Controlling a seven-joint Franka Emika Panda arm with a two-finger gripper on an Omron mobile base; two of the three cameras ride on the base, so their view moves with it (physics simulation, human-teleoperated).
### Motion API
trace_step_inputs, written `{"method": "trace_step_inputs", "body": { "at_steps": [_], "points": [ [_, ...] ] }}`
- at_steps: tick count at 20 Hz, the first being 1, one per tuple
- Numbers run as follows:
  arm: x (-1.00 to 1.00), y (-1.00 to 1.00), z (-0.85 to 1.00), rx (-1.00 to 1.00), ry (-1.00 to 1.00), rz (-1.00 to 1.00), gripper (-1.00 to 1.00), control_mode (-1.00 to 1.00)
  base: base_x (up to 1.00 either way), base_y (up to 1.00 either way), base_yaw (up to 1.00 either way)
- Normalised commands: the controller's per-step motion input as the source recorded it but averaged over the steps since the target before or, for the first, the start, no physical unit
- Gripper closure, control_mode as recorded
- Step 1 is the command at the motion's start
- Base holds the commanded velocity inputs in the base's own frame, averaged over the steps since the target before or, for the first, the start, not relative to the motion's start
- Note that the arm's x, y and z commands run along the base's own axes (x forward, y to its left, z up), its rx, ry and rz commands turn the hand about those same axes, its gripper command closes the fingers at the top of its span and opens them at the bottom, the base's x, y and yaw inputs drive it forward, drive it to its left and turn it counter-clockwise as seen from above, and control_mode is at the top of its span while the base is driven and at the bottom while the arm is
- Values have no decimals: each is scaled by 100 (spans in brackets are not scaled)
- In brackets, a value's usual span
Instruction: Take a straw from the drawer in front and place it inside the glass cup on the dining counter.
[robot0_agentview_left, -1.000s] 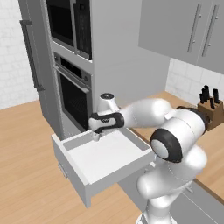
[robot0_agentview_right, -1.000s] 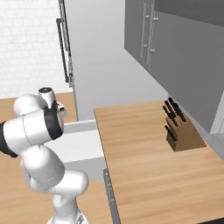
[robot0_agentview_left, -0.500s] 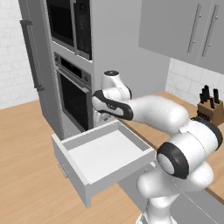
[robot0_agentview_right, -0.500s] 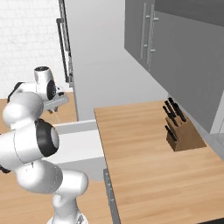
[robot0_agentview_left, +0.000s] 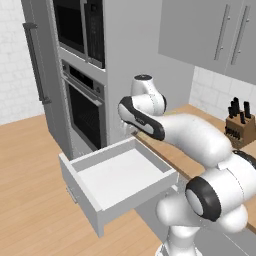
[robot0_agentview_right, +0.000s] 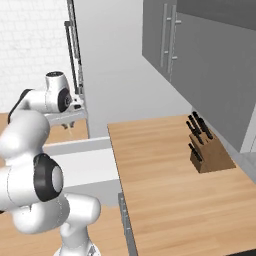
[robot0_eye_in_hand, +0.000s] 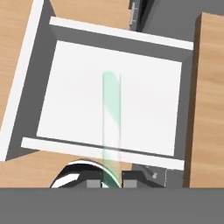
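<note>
Pale-green straw (robot0_eye_in_hand: 111, 118) pinched in gripper (robot0_eye_in_hand: 110, 183) above open drawer (robot0_eye_in_hand: 113, 98).

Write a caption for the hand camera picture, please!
Gripper shut on a pale green straw, above the open white drawer.

Both base views look forward and down, sharing the drawer (robot0_agentview_left: 120, 175); the hand view looks straight down into it, close.

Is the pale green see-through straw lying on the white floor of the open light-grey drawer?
No, the pale green see-through straw is pinched between the fingers, hanging above the open light-grey drawer.
</note>
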Motion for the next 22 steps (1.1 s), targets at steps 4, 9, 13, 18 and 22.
{"method": "trace_step_inputs", "body": {
  "at_steps": [4, 9, 13, 18, 22],
  "points": [
    [-27, -9, 0, 2, -1, -5, 100, 100, -50, -1, -4],
    [0, 0, 0, 0, 0, 0, 100, 100, -100, 39, -2],
    [0, 0, 0, 0, 0, 0, 100, 100, -97, 100, 41],
    [0, 0, 0, 0, 0, 0, 100, 100, -47, 100, 63],
    [0, 0, 0, 0, 0, 0, 100, 100, 5, 88, 58]
  ]
}}
